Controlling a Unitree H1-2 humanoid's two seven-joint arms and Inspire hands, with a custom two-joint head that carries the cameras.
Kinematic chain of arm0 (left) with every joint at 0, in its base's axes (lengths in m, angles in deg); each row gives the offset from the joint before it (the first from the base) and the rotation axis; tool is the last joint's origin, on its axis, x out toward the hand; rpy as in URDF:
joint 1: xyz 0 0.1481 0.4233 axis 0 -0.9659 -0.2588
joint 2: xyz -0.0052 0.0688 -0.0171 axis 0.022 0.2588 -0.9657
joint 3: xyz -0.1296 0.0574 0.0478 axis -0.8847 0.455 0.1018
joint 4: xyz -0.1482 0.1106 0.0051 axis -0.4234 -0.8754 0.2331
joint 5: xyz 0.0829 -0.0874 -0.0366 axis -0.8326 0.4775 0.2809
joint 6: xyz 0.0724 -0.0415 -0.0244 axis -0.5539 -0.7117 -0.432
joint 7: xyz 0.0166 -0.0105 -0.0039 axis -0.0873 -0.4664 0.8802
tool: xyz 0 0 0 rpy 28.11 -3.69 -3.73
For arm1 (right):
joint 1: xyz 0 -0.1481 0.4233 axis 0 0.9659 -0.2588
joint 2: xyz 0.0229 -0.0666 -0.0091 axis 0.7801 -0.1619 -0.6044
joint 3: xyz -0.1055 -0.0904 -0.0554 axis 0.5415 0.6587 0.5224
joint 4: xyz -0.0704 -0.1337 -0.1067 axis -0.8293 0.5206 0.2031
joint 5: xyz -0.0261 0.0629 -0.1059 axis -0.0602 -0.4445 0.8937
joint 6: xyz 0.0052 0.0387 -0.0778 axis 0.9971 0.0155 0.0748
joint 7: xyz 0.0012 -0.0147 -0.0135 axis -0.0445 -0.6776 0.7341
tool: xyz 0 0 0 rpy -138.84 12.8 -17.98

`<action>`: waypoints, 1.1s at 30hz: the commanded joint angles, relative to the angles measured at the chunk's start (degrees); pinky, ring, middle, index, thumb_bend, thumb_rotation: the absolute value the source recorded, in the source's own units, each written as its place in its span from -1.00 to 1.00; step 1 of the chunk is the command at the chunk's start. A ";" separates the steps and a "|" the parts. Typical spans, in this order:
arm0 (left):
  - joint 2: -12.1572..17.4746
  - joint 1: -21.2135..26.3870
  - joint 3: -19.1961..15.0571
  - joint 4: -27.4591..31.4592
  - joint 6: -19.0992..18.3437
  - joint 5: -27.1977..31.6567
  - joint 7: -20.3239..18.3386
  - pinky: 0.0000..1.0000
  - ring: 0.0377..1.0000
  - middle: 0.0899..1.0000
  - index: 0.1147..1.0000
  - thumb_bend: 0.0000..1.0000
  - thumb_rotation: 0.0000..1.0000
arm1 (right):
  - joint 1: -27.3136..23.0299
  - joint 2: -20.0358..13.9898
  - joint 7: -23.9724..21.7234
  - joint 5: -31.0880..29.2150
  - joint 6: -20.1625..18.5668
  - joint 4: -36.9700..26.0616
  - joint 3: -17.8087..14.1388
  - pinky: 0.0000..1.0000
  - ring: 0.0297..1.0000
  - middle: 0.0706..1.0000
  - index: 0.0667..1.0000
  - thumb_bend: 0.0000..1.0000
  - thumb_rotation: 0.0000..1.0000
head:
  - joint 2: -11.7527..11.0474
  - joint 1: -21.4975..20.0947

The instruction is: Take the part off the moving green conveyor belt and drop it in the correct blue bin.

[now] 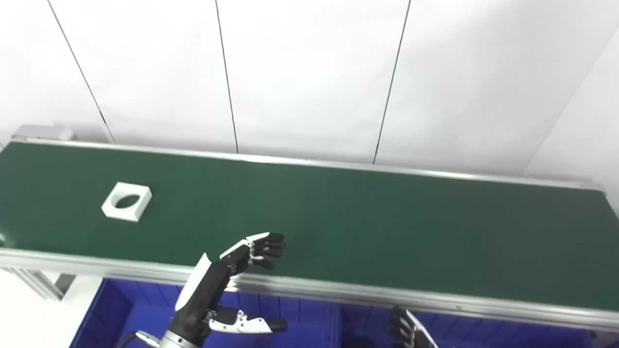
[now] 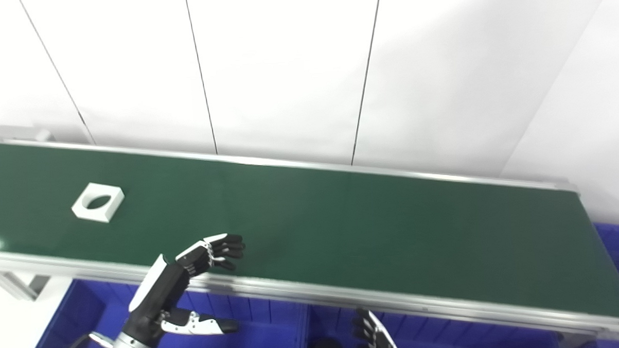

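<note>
The part (image 1: pixel 126 201), a white square block with a round hole, lies on the belt (image 1: pixel 373 218) far left, well apart from the left hand (image 1: pixel 226 287). That hand's empty, fingers (image 1: pixel 263 245) spread at the near rail. I'd wait, then pinch opposite edges. Right hand (image 1: pixel 410 338) is low; can't tell its state.

We've got the conveyor belt (image 1: pixel 342 219) running left to right across the view, w/ the wall panels (image 1: pixel 305 66) right behind it. The part (image 1: pixel 126 201) lies on the belt's left end, nearer the front edge than the back. Bins (image 1: pixel 273 319) sit below and in front of the belt. Our left hand (image 1: pixel 226 285) is over the belt's front rail, right of the part and well apart from it. Our right hand (image 1: pixel 410 335) is low at the bottom edge, before the belt, over the bins.
</note>
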 commanded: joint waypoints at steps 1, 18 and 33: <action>2.34 1.98 -1.97 2.34 2.13 -0.16 -1.65 0.45 0.56 0.65 0.66 0.69 -0.32 | -0.93 0.58 0.74 0.48 3.98 -0.37 -0.26 0.49 0.65 0.69 0.81 0.70 -0.52 | -0.12 -0.12; 11.44 15.90 -9.06 5.18 -8.30 -4.97 -11.62 0.50 0.66 0.73 0.71 0.54 -0.32 | -2.10 -0.04 1.13 1.12 7.25 1.55 -0.82 0.46 0.62 0.68 0.79 0.69 -0.53 | 0.16 0.81; 15.02 30.51 -5.38 -13.24 -12.30 -21.69 -14.23 0.52 0.71 0.75 0.71 0.65 -0.33 | -2.75 -1.31 2.53 -0.18 7.84 2.55 0.06 0.43 0.59 0.65 0.78 0.69 -0.52 | -0.64 2.42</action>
